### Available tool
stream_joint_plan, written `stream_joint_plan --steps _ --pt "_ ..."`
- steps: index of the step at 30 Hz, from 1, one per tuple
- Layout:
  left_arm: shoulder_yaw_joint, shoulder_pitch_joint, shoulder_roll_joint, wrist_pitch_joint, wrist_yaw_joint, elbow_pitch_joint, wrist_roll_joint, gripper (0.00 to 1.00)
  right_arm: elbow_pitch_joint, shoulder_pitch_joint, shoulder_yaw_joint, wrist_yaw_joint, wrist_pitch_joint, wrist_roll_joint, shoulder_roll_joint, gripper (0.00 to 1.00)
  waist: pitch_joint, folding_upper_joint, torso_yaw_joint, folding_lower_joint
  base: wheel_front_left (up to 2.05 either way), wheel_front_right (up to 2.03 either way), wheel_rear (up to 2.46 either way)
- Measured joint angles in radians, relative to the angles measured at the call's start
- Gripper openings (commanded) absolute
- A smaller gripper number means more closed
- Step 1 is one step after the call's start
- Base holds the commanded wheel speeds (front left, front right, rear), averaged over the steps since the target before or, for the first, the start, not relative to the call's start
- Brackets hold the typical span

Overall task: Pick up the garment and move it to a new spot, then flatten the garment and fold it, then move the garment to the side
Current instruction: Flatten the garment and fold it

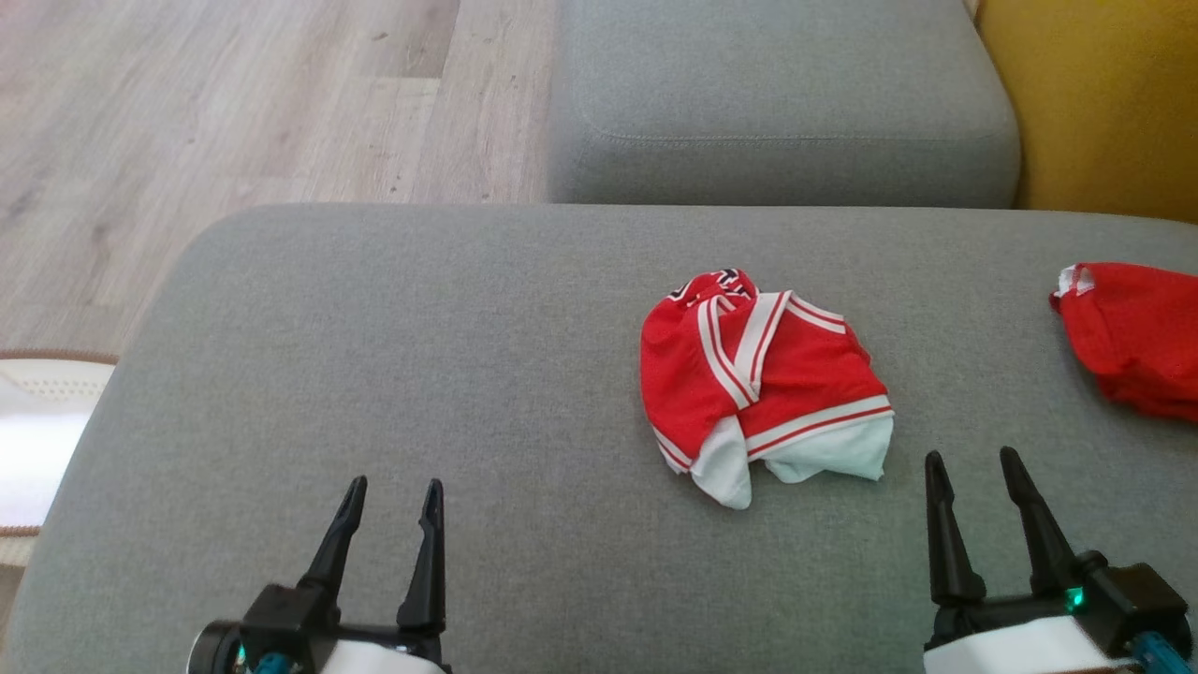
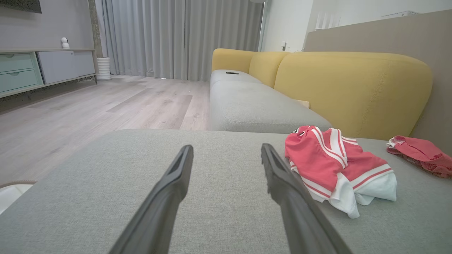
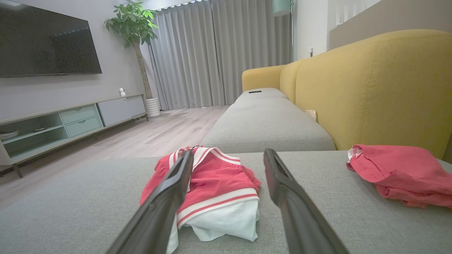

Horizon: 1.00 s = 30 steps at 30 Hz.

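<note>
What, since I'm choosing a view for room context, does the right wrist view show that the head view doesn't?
Right wrist view: a television, potted plant, grey curtains and a low cabinet. Head view: the left gripper, open. Both: the grey cushion, the crumpled red-and-white garment, a second red garment, the yellow backrest and the open right gripper.

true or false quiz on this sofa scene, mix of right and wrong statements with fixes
1. The red and white garment lies crumpled on the grey cushion. True.
2. The right gripper is shut on the garment. False: it is open and holds nothing.
3. A second red garment lies further to the robot's right. True.
4. The left gripper touches the garment. False: it is open over bare cushion, apart from it.
5. The sofa backrest is blue. False: it is yellow.
</note>
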<state>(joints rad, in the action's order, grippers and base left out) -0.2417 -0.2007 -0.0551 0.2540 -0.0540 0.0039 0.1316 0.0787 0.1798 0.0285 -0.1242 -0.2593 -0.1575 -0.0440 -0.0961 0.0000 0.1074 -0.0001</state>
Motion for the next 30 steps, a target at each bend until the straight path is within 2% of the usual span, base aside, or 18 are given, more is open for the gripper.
stream_joint_plan --steps 14,21,24,25,26,27,30 --pt "-0.022 0.005 0.0 0.0 0.01 0.007 -0.017 1.0 -0.003 0.0 -0.008 0.0 0.0 0.001 0.0 1.0 0.026 0.0 0.009 0.0 0.0 0.0 0.0" --pt "-0.156 0.169 0.0 0.0 0.063 0.109 -0.03 1.0 -0.012 -0.009 -0.009 0.0 0.0 0.018 0.0 1.0 0.077 0.0 -0.005 0.0 0.0 0.0 0.0" --pt "-0.237 0.254 0.002 0.0 0.073 0.176 -0.03 1.0 -0.012 -0.026 -0.007 0.0 0.0 0.026 0.0 1.0 0.1 0.0 -0.026 0.0001 0.0 0.0 0.0" --pt "-0.237 0.254 0.002 0.0 0.073 0.176 -0.03 1.0 -0.012 -0.026 -0.007 0.0 0.0 0.026 0.0 1.0 0.1 0.0 -0.026 0.0001 0.0 0.0 0.0" --pt "-0.3 0.301 0.003 0.0 0.082 0.23 -0.032 1.0 -0.017 -0.046 -0.005 0.0 0.0 0.027 0.0 1.0 0.12 0.0 -0.042 0.0001 0.0 0.0 0.0" --pt "-0.3 0.301 0.003 0.0 0.082 0.23 -0.032 1.0 -0.017 -0.046 -0.005 0.0 0.0 0.027 0.0 1.0 0.12 0.0 -0.042 0.0001 0.0 0.0 0.0" --pt "-0.385 0.383 0.003 0.0 0.089 0.314 -0.043 1.0 -0.026 -0.083 -0.004 0.0 0.0 0.027 0.0 1.0 0.16 0.0 -0.066 0.0001 0.0 0.0 0.0"
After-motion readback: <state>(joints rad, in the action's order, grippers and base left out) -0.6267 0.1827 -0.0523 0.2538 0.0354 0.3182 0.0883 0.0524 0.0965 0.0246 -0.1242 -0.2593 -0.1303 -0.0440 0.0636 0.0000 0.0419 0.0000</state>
